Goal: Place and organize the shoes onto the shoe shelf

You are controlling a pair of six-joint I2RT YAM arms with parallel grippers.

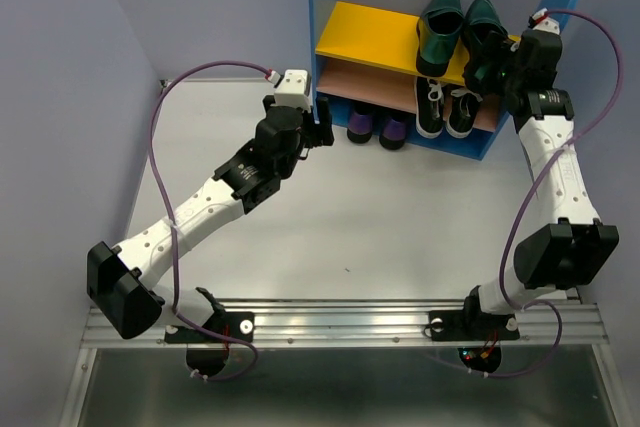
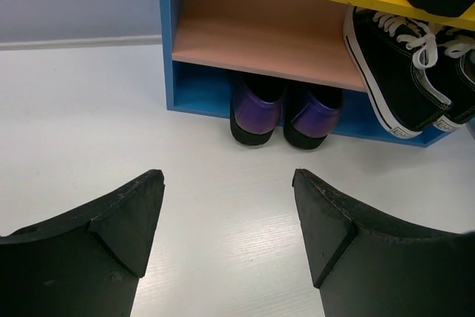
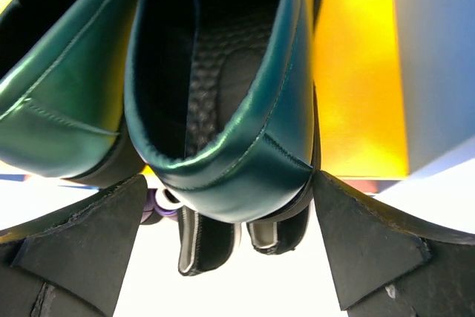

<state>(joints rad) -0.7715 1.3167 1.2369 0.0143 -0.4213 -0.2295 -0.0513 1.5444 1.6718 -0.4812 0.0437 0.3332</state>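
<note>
The right tool has its fingers spread wide on either side of the heel of one green loafer. It is too tight to say whether either pad touches the leather. That loafer sits on the yellow upper board of the shoe shelf, close against its mate. Its heel appears to hang past the board's front edge, above the black sneakers on the tan level. The main danger, I judge, is a finger catching the heel rim on the way back and dragging the loafer off the edge onto the sneakers, whose own heels also jut forward. A sideways drift could instead skew the pair. The left tool hangs open and empty over the worktop, facing the purple shoes tucked under the tan board. A careless advance there could shove them crooked.
</note>
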